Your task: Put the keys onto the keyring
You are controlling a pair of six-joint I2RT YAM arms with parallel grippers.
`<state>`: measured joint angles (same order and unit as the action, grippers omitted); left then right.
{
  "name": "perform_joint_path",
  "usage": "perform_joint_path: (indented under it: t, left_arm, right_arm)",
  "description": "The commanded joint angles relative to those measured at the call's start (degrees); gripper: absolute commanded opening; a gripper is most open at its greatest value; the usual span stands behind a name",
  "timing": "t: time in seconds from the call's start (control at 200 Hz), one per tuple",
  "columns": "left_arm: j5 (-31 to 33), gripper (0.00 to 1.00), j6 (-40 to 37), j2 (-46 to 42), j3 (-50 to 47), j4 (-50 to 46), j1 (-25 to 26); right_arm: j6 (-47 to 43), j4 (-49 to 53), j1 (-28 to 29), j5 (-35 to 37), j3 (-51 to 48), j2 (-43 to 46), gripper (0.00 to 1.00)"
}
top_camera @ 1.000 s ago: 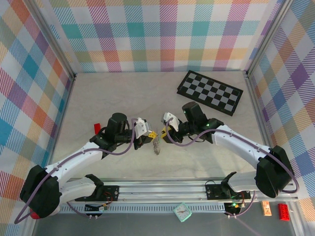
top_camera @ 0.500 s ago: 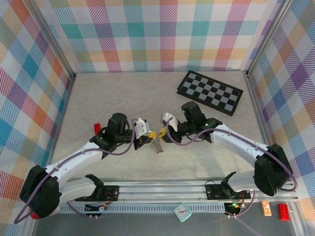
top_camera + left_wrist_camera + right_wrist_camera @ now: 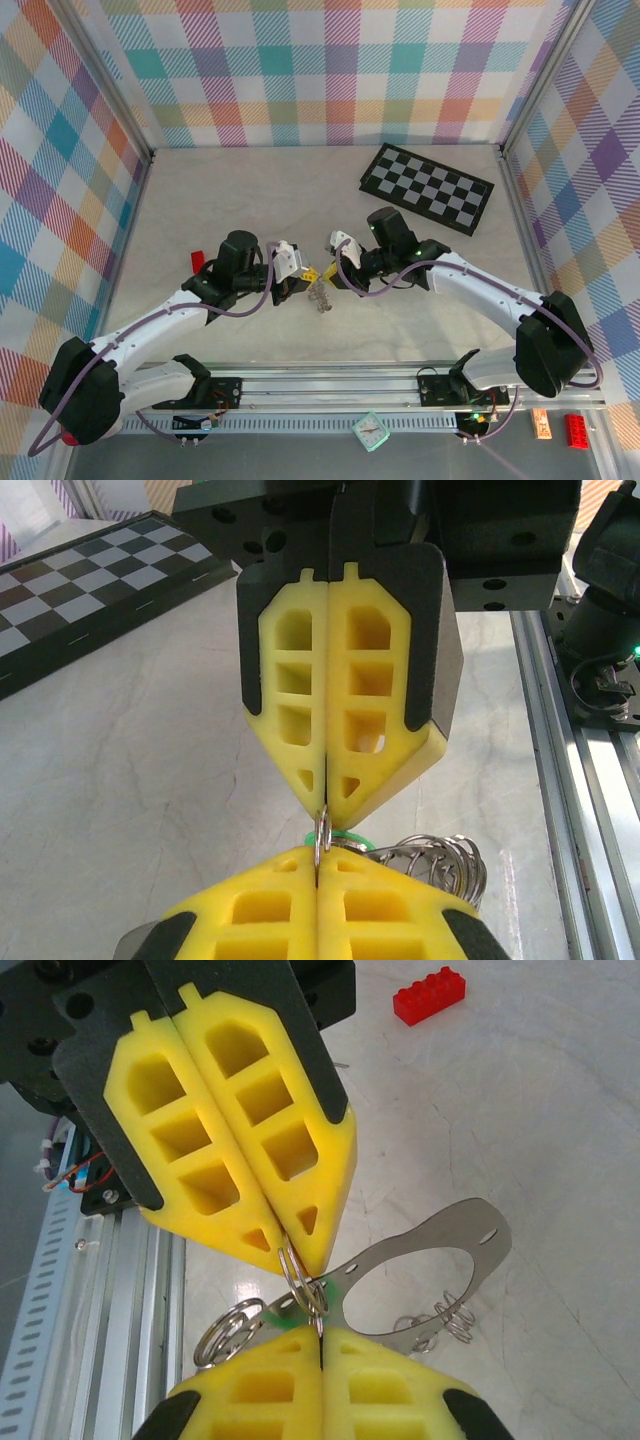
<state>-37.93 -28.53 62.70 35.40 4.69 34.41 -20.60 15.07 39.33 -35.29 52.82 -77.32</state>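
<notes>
Yellow foam jaws of the left gripper (image 3: 288, 1243) and right gripper (image 3: 327, 802) are clenching tip to tip on one split ring (image 3: 302, 1282), near mid-table. The keyring (image 3: 470, 1245) is hanging off it, green loop (image 3: 348, 836) alongside. Any sideways tug is risking the wire slipping out, dropping everything.

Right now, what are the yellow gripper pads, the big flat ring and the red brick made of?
Yellow gripper pads: probably soft foam or rubber, matte, with moulded hollow cells.
Keyring: looks like thin metal, dull grey sheen, punched holes.
Red brick: likely hard plastic, glossy, studded top.
</notes>
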Motion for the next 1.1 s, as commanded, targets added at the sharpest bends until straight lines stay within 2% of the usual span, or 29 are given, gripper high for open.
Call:
perform_joint_path:
  t: [0.0, 0.105, 0.285, 0.45, 0.53, 0.655, 1.095]
  left_arm:
    - [-1.9, 0.0, -0.4, -1.5, -0.3, 2.5, 0.4]
    - [-2.5, 0.0, -0.4, -1.5, -0.4, 2.9, 0.6]
    - [-3.5, 0.0, -0.4, -1.5, -0.5, 3.6, 0.7]
    - [-3.0, 0.0, 0.5, -1.5, -1.2, 5.0, 0.9]
    - [-2.5, 0.0, 1.4, -1.7, -2.1, 6.3, 0.9]
    - [-2.6, 0.0, 3.9, -1.9, -3.3, 9.3, 0.9]
    - [-5.7, 0.0, 9.1, -0.5, -5.5, 17.2, 0.9]
  right_arm:
    - [-1.8, 3.0, -0.4, 1.4, 2.1, -0.3, 0.0]
    - [-1.4, 2.8, -0.4, 1.8, 2.4, -2.0, 0.0]
    - [0.5, 1.0, -0.4, -1.8, 2.5, -4.6, 0.0]
    - [0.9, -1.3, -0.6, -2.4, 1.0, -2.9, 0.0]
    - [1.6, -4.2, -0.9, -1.6, -1.3, -0.7, 0.17]
    - [0.9, -8.5, -1.0, -0.6, -4.7, 2.3, 0.26]
    - [1.1, -14.7, -1.0, -6.1, -7.6, 3.6, 0.27]
